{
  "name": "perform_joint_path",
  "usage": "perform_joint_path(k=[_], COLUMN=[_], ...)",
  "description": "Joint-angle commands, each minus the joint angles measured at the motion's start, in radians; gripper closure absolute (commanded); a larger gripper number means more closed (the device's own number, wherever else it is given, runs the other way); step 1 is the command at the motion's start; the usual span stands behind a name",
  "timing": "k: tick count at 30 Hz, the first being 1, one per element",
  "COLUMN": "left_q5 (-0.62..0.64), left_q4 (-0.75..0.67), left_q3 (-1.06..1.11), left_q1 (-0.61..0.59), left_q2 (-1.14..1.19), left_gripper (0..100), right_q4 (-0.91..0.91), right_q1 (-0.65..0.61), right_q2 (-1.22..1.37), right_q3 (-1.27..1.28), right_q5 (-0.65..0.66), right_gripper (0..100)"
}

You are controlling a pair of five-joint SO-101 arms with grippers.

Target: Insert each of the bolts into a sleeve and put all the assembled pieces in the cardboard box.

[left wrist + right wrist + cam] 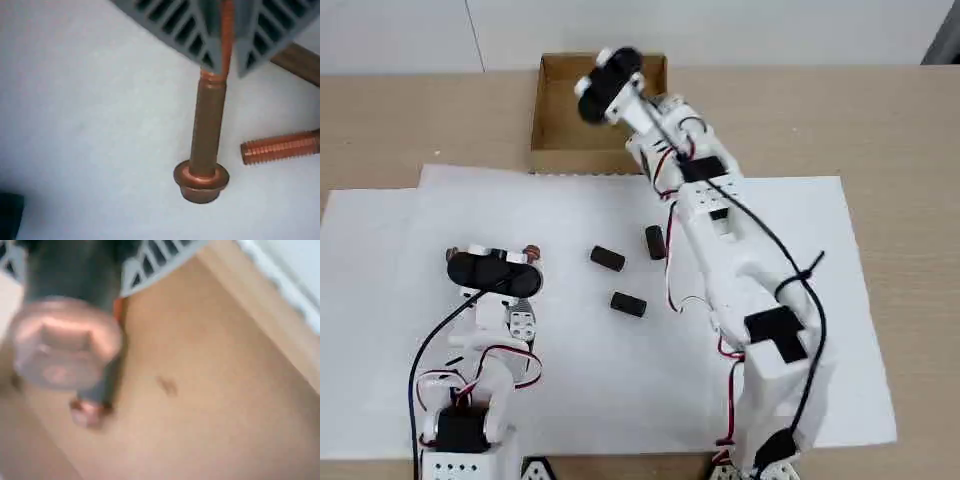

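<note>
Deposit step: clamped tight in right gripper (75, 275), assembled piece (65, 340) down inside cardboard box (552, 110), above its floor; probably needs jaws opened next to drop it. Pinched by threaded end in left gripper (222, 60), jaws closed on it, bolt (205, 145) head-down over paper (570, 380), wanting a sleeve (607, 258) lined up. No readable brands or writing.
</note>
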Motion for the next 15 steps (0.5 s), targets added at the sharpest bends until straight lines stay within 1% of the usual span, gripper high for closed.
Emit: perform_joint_path(k=[1, 4, 7, 15], left_q5=[-0.003, -0.003, -0.003, -0.003], left_q4=[-0.006, -0.006, -0.006, -0.006], left_q3=[-0.004, -0.004, -0.004, -0.004], left_q1=[-0.002, -0.002, -0.002, -0.002], left_q2=[-0.011, -0.011, -0.011, -0.011], left_gripper=[99, 99, 99, 99], right_q4=[-0.136, -0.243, -0.305, -0.377], right_q1=[-0.008, -0.008, -0.008, -0.025], right_q2=[0.039, 0.113, 0.174, 0.239], right_q3=[-0.074, -0.074, -0.074, -0.075], right_q5=[0.11, 0.176, 0.209, 0.21], right_gripper=[99.5, 99.5, 99.5, 99.0])
